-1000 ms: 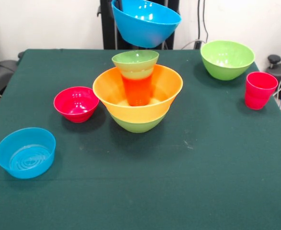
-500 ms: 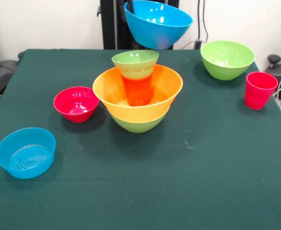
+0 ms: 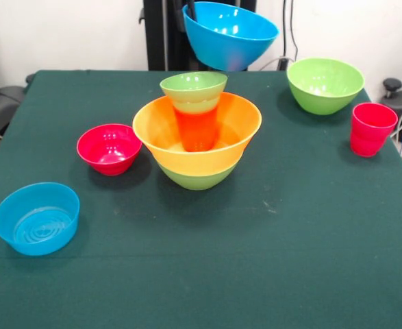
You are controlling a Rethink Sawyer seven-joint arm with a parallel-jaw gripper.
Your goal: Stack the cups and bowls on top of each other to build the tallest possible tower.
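Observation:
The tower (image 3: 196, 130) stands mid-table: a big green bowl (image 3: 195, 179) at the bottom, the very wide orange bowl (image 3: 161, 137) in it, then the orange cup (image 3: 197, 128), a yellow cup band (image 3: 196, 105) and the small green bowl (image 3: 194, 83) on top. The big blue bowl (image 3: 231, 35) hangs tilted in the air behind and to the right of the tower's top. My gripper (image 3: 189, 9) shows only as a dark finger at the bowl's left rim, shut on it.
The small red bowl (image 3: 109, 148) sits left of the tower. The small blue bowl (image 3: 36, 218) is at the near left. The second big green bowl (image 3: 324, 84) and the red cup (image 3: 372, 129) stand at the right, near the table edge.
The big blue bowl, held in the air, has moved to the right in the picture and stays high above the table. Nothing else has moved.

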